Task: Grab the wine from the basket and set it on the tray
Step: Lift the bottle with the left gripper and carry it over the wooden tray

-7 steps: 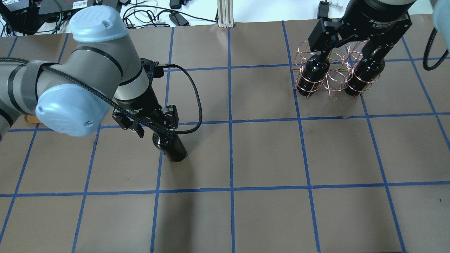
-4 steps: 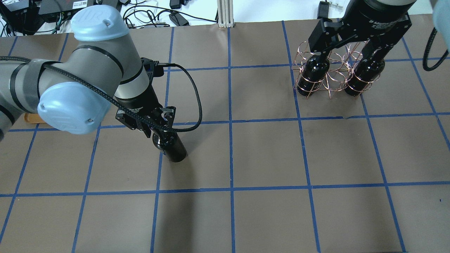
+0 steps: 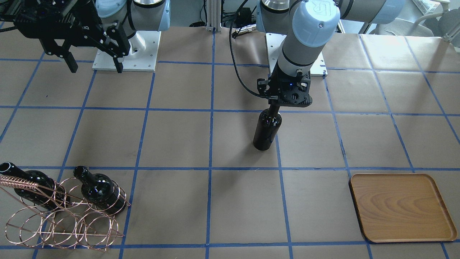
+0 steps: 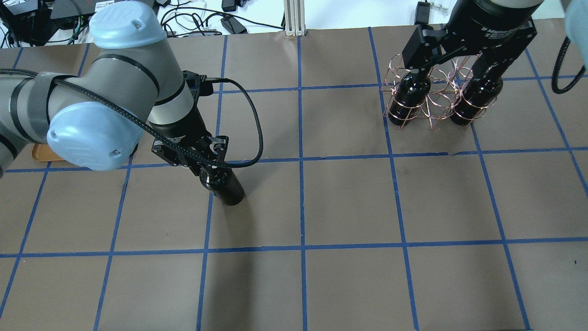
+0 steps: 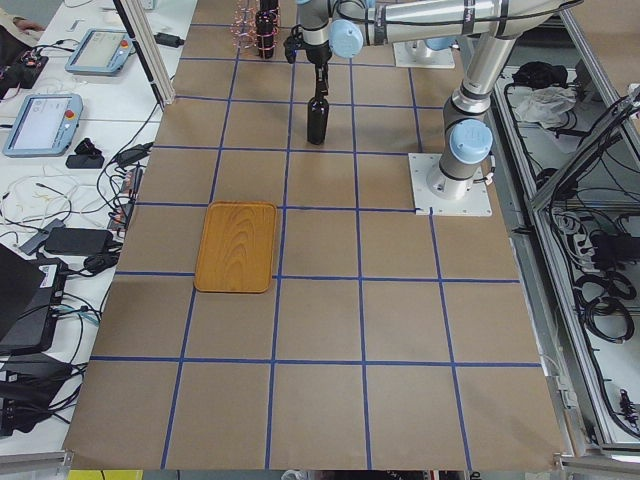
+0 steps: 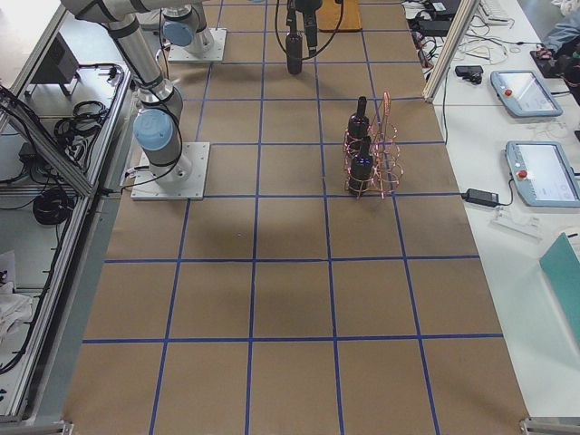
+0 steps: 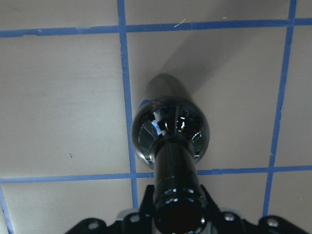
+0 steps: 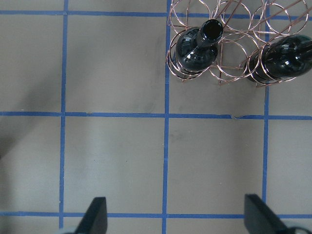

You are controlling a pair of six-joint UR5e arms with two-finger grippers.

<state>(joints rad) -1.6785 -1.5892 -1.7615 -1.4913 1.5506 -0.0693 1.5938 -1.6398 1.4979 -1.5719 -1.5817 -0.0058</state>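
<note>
My left gripper [image 4: 198,158] is shut on the neck of a glossy near-black wine bottle [image 4: 226,187], which hangs upright at mid-table. I cannot tell if its base touches the paper. The same gripper [image 3: 276,105] and bottle [image 3: 266,130] show in the front view, and the bottle [image 7: 170,134] is in the middle of the left wrist view. The copper wire basket [image 4: 431,94] holds two more bottles [image 4: 411,97] [image 4: 475,99]. My right gripper [image 4: 455,57] is open and empty, high above the basket [image 8: 234,48]. The wooden tray [image 3: 402,208] lies empty on my left side.
Brown paper with a blue tape grid covers the table [image 3: 172,136]. The arm bases [image 3: 125,50] stand at the robot's edge. Cables and devices [image 4: 202,18] lie beyond the far edge. The tray [image 5: 237,247] lies about two grid squares from the held bottle.
My left gripper has shut on the bottle's neck; it was open around it one second ago. The bottle has shifted slightly. My right arm has hardly moved.
</note>
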